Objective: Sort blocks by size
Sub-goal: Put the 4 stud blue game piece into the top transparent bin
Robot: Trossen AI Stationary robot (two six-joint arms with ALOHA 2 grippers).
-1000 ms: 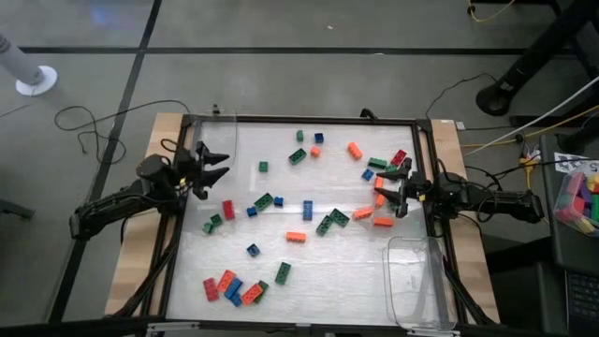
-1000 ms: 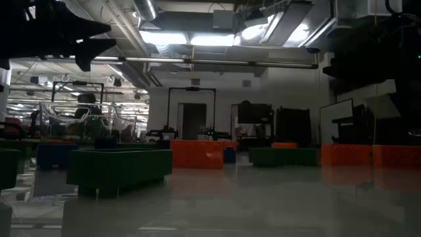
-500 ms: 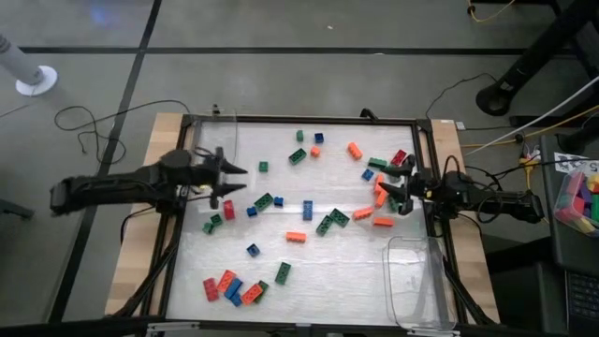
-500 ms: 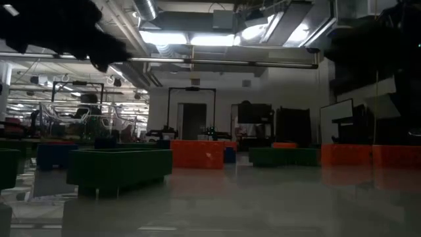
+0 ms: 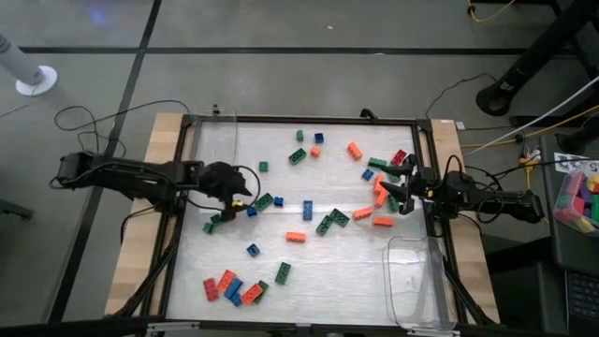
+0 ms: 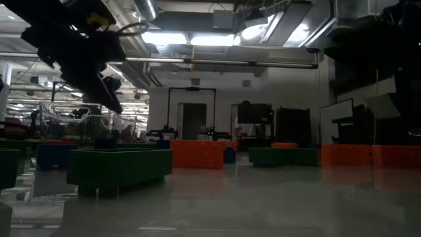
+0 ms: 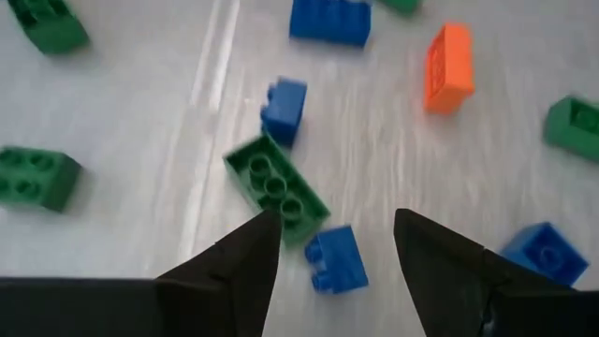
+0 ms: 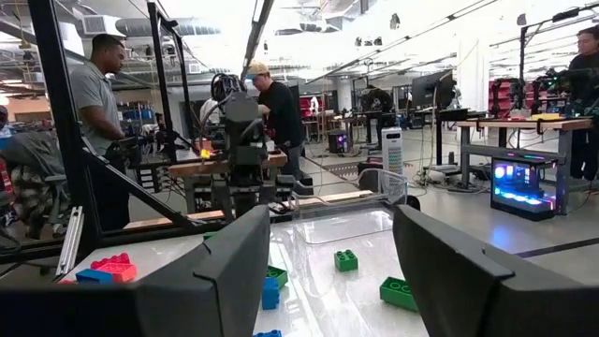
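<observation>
Many small studded blocks, red, orange, green and blue, lie scattered on the clear table sheet [image 5: 309,271]. My left gripper [image 5: 241,195] is open and points down over a cluster at the left middle. In its wrist view [image 7: 337,220] a small blue block [image 7: 337,259] lies between the fingertips, untouched. A long green block [image 7: 276,187] and another small blue block [image 7: 284,108] lie just beyond. My right gripper [image 5: 394,191] is open and empty, level above the orange, green and red blocks [image 5: 382,198] at the right edge; it also shows in its wrist view [image 8: 332,239].
A clear plastic bin [image 5: 416,281] stands at the near right corner. A black frame [image 5: 309,120] borders the table. A pile of red, blue and orange blocks [image 5: 234,286] lies near left. People stand in the room beyond the table [image 8: 98,122].
My left gripper has gone toward the table's right edge and slightly nearer, tipping down over the green and blue cluster as the arm stretched out. No block has moved.
</observation>
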